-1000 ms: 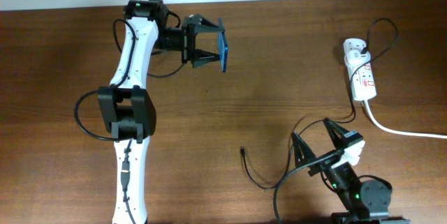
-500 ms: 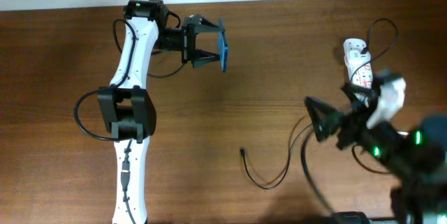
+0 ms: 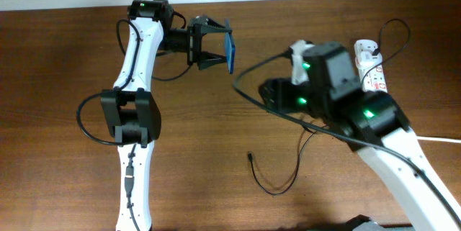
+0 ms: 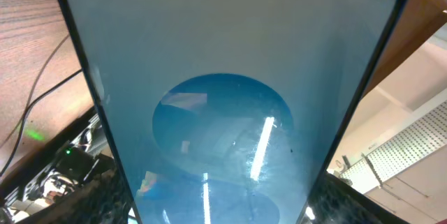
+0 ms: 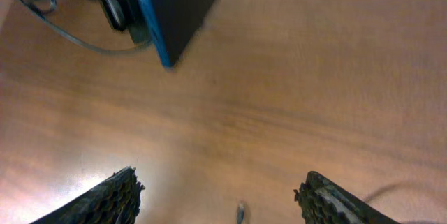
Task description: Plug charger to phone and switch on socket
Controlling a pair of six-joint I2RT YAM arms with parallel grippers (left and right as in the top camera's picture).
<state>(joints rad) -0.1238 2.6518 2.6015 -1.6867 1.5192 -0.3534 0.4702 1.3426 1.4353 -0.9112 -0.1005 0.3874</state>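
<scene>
I hold the left gripper clamped on the slim blue-screened phone, aloft; the right gripper gapes empty over the thin black charger plug on the brown wooden table — a skewed pinch would misalign insertion.

The phone fills the left wrist view, both ends running past the picture's edges; only dark slivers of the left fingers show beside it at the bottom corners. The right wrist view is blurred: the right fingers are cut off below, and seen between the jaws the plug is a tiny smear. Overhead, the blurred right arm covers one end of the socket and part of the cable; its jaws cannot be made out.
</scene>
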